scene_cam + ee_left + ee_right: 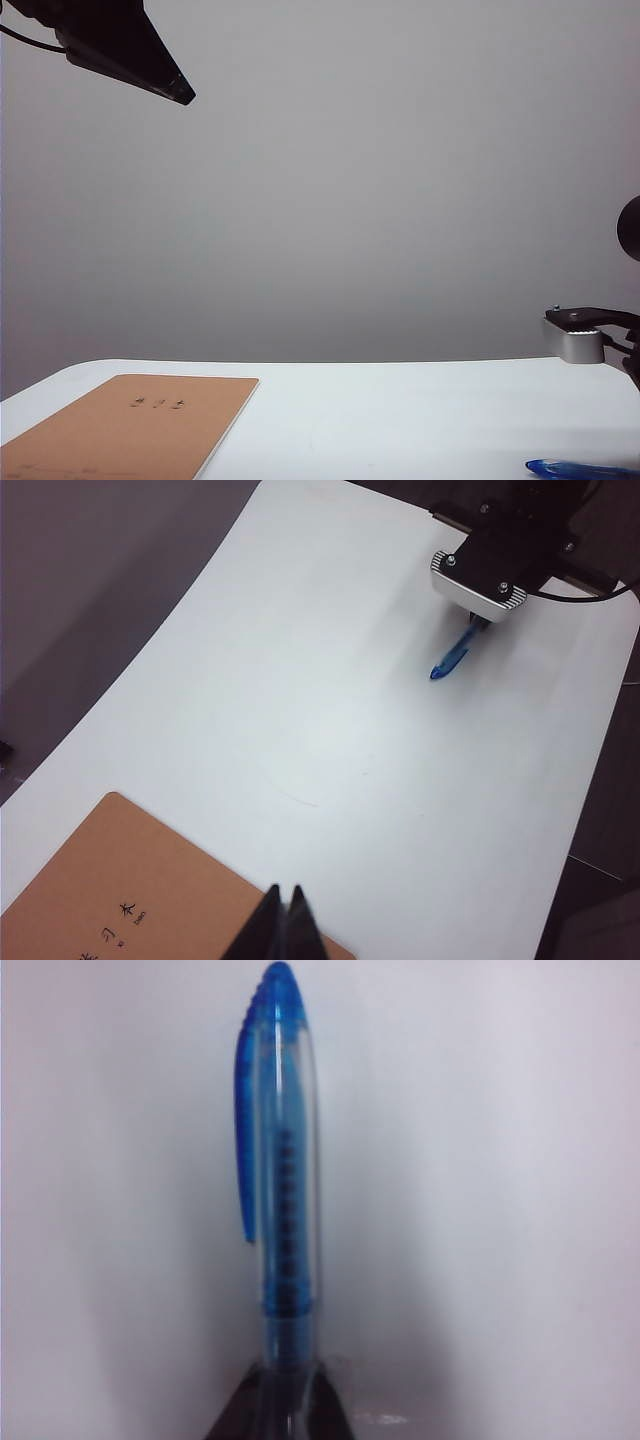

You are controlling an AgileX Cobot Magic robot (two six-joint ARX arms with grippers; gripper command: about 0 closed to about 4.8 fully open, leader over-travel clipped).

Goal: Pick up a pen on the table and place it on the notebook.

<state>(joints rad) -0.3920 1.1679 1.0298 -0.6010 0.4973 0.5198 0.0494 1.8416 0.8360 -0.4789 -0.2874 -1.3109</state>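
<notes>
The blue pen (280, 1190) with its translucent barrel stands out straight from my right gripper (285, 1385), whose dark fingers are shut on the barrel's lower end. In the left wrist view the pen (450, 658) pokes out from under the right arm's silver-edged wrist (478, 580), low over the white table (350, 760); whether it still touches the table I cannot tell. The exterior view shows the pen (580, 468) at the lower right. The tan notebook (130, 425) lies flat at the lower left. My left gripper (284, 895) is shut and empty, hanging over the notebook's (120, 880) corner.
The table's rounded far edge (330, 362) meets a plain grey wall. In the exterior view the left gripper (180, 95) hangs high at the top left. Bare white tabletop (400, 420) lies between notebook and pen. Dark floor (600, 820) borders the table on the pen's side.
</notes>
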